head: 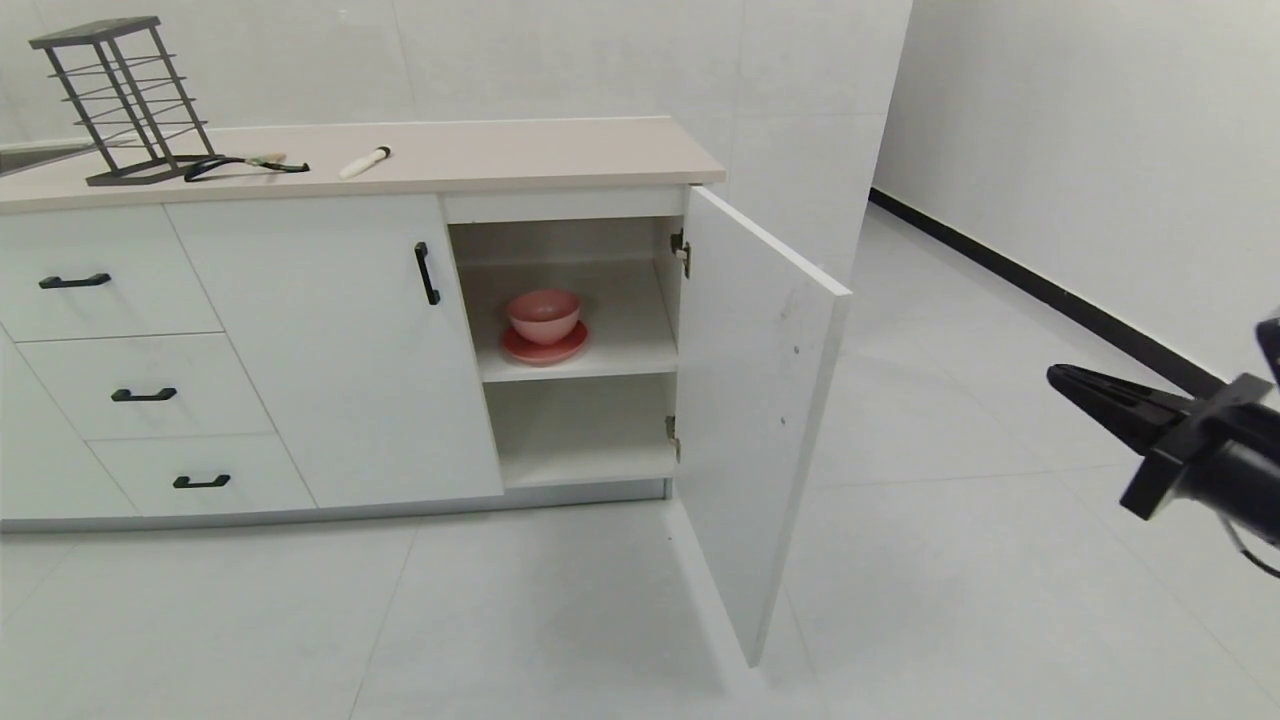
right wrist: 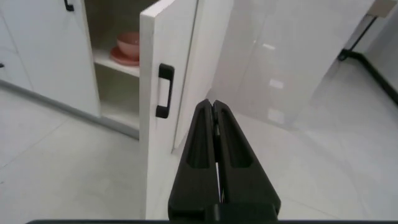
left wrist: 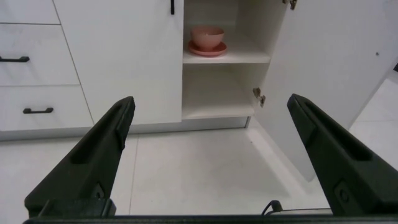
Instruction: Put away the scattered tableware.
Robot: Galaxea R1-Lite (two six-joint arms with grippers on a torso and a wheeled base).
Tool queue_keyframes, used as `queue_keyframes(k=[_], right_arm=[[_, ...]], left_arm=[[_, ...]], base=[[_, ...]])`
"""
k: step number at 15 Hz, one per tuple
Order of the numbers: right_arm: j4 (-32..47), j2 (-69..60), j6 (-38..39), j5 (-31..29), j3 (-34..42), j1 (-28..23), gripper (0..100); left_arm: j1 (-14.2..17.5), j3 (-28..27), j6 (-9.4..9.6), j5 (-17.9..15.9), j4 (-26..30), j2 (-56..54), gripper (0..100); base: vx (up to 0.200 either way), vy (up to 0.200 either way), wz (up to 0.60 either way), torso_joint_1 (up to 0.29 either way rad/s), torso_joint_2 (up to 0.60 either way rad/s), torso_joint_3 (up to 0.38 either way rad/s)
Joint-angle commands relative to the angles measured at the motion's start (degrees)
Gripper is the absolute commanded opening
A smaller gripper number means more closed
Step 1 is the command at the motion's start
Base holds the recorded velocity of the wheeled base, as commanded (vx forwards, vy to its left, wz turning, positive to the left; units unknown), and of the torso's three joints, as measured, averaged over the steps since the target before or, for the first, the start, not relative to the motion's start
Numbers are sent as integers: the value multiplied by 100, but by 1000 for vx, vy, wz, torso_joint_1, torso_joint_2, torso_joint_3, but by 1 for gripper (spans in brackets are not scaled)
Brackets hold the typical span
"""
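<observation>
A pink bowl (head: 544,313) sits on a pink plate (head: 543,347) on the upper shelf of the open cabinet (head: 610,365); the bowl (left wrist: 207,36) and plate (left wrist: 208,50) also appear in the left wrist view, and the bowl (right wrist: 128,43) in the right wrist view. The cabinet door (head: 760,400) stands swung wide open, its black handle (right wrist: 164,91) on the outer face. My right gripper (head: 1062,377) hangs shut and empty to the right of the door, above the floor. My left gripper (left wrist: 208,115) is open and empty, facing the cabinet from a distance.
On the countertop (head: 520,150) stand a black wire rack (head: 125,100), a black-handled utensil (head: 245,165) and a white utensil (head: 364,161). Drawers with black handles (head: 75,281) are at the left. Bare floor (head: 950,450) spreads to the right, up to the wall.
</observation>
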Motion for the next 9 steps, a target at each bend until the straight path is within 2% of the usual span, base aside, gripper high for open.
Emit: queue_keyframes(k=[1, 4, 9], right_arm=[[-37, 811, 5, 8, -211, 191, 0], [-46, 1356, 40, 8, -633, 200, 0], [-327, 2358, 181, -1, -1582, 375, 0]], left_arm=[[-7, 0, -7, 8, -2, 0, 100], [1, 0, -24, 8, -2, 0, 100], [1, 0, -42, 8, -2, 0, 100]], base=[[0, 0, 0, 0, 0, 0], [200, 0, 0, 5, 4, 4], [0, 0, 0, 0, 0, 0]])
